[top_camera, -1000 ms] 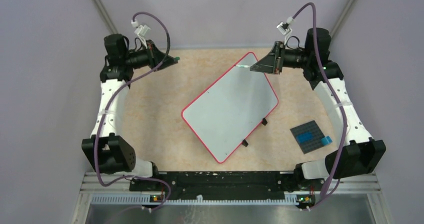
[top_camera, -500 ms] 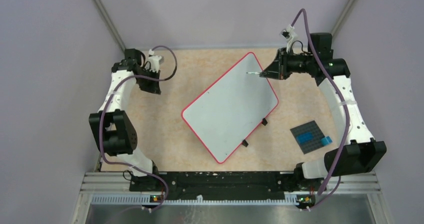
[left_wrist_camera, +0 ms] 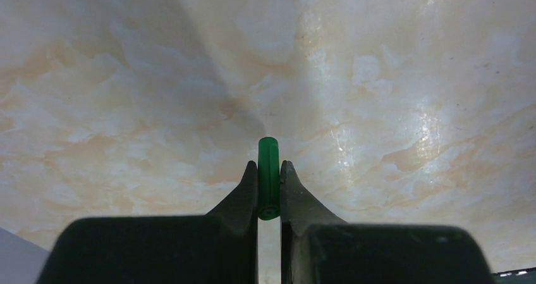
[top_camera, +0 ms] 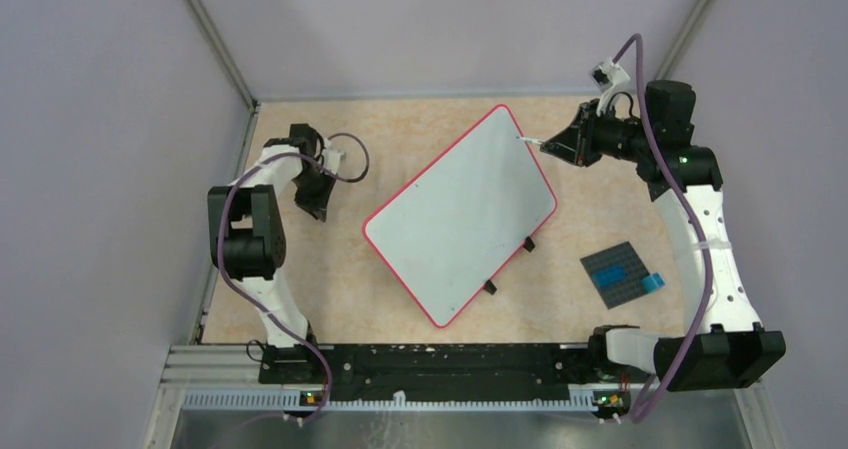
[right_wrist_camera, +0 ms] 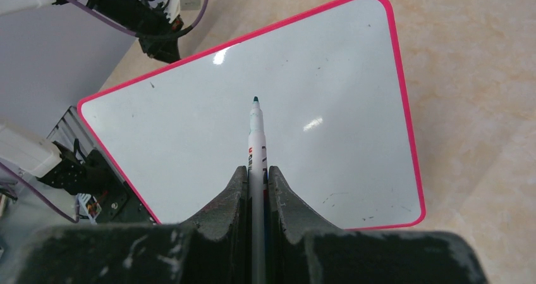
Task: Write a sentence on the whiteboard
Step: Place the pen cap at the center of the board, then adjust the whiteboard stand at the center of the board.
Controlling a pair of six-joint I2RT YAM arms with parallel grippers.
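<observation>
The whiteboard (top_camera: 460, 214), white with a thin red rim, lies slanted in the middle of the table; its surface (right_wrist_camera: 328, 157) is blank apart from faint smudges. My right gripper (top_camera: 562, 147) hovers just off its far right edge, shut on a white marker (right_wrist_camera: 256, 138). The marker's dark uncapped tip (top_camera: 521, 139) points over the board and hangs above it. My left gripper (top_camera: 319, 207) points down close to the table, left of the board. It is shut on a small green cap (left_wrist_camera: 268, 170) that sticks out beyond the fingertips.
A dark grey studded plate (top_camera: 618, 271) with a blue piece (top_camera: 652, 282) lies near the right arm. Two small black feet (top_camera: 528, 243) stick out of the board's near right edge. Grey walls close in the beige table on three sides.
The left arm folded back and brought its gripper down and toward the table at the left. The right arm drew back to the right, carrying the marker toward the board's right edge.
</observation>
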